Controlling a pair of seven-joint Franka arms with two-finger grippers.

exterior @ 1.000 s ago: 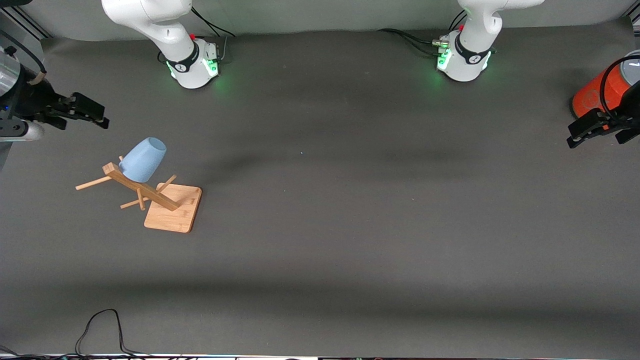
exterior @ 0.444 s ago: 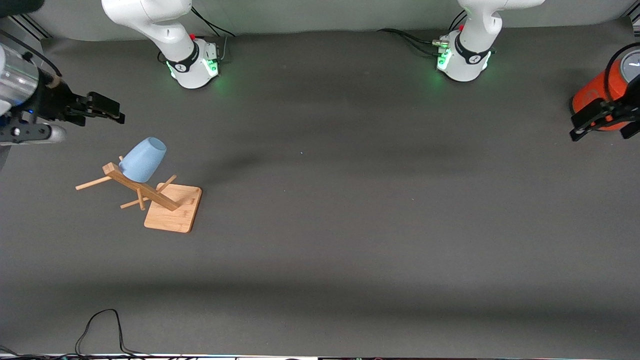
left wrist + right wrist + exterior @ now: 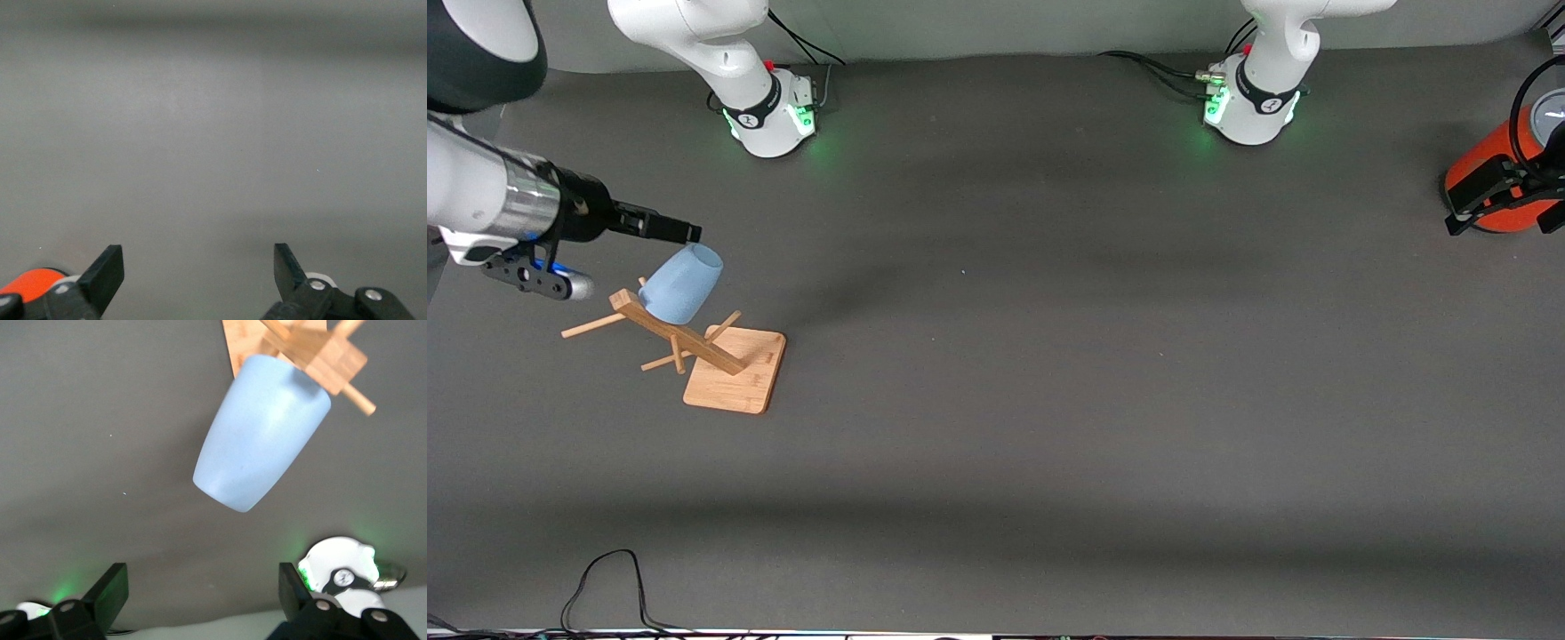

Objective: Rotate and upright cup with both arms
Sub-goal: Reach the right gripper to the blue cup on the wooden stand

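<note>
The cup [image 3: 682, 284] hangs mouth-down on a peg of the wooden cup rack [image 3: 694, 347] near the desk edge at my right arm's end, so I lower my right gripper [image 3: 685, 232] toward its base, jaws wide. My left gripper [image 3: 1494, 200] waits, open, over the orange canister [image 3: 1480, 173].
</note>
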